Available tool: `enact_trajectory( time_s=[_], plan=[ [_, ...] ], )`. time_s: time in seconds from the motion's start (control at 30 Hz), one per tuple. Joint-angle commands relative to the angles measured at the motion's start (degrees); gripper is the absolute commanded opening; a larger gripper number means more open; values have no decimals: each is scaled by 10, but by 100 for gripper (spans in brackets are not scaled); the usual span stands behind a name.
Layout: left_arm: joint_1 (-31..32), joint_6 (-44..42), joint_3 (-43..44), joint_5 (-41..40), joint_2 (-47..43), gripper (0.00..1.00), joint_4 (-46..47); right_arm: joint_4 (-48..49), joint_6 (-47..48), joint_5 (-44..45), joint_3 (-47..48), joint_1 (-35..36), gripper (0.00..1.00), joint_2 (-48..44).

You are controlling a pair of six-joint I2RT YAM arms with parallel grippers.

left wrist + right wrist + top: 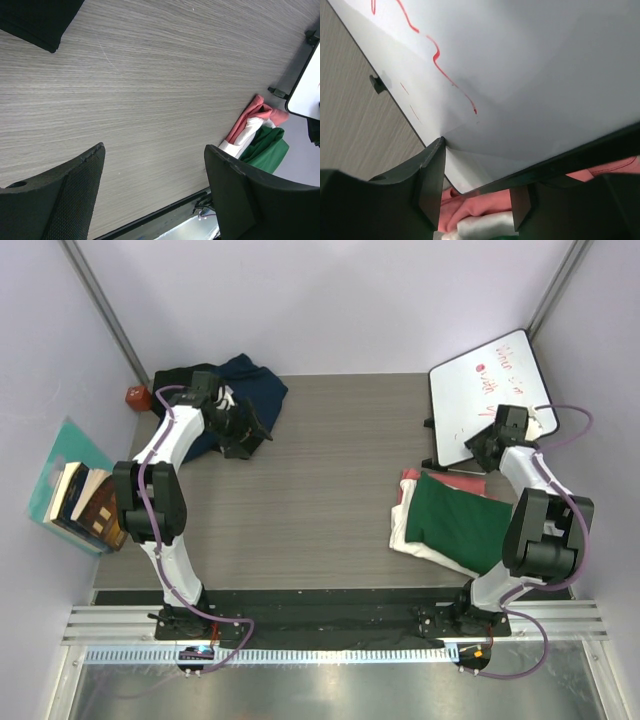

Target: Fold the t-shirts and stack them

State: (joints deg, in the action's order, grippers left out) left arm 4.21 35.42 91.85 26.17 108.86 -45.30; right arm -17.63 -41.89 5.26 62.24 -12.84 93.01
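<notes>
In the top view, the pink-red shirt (410, 476) and cream-white shirt (401, 530) are largely covered by the dark green shirt (460, 523). In the left wrist view, the black shirt (37, 17) is cut off at eleven o'clock. On the whiteboard (490, 400), the red writing (481, 368) is too small to be read.

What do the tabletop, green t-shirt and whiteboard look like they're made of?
Tabletop: likely wood-grain laminate, matte grey; fine straight streaks, no glare.
Green t-shirt: soft knit fabric, probably cotton, matte; it lies in limp folds.
Whiteboard: smooth, slightly glossy white panel with a dark edge; red writing sits on its surface. The core material is not visible.
</notes>
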Motion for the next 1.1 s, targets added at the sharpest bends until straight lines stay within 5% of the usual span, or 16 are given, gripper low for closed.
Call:
enact_trajectory(
  time_s=[0.0, 0.43, 0.87, 1.07],
  plan=[
    [-1, -11, -6, 11, -29, 80, -7, 115, 195, -71, -25, 84, 1, 51],
    [16, -26, -41, -4, -47, 80, -26, 104, 256, -200, 63, 213, 1, 125],
    [22, -27, -39, -10, -46, 80, -29, 123, 245, -121, 24, 237, 1, 75],
    [27, -27, -38, -10, -43, 81, -28, 114, 240, -110, 61, 237, 56, 92]
  ],
)
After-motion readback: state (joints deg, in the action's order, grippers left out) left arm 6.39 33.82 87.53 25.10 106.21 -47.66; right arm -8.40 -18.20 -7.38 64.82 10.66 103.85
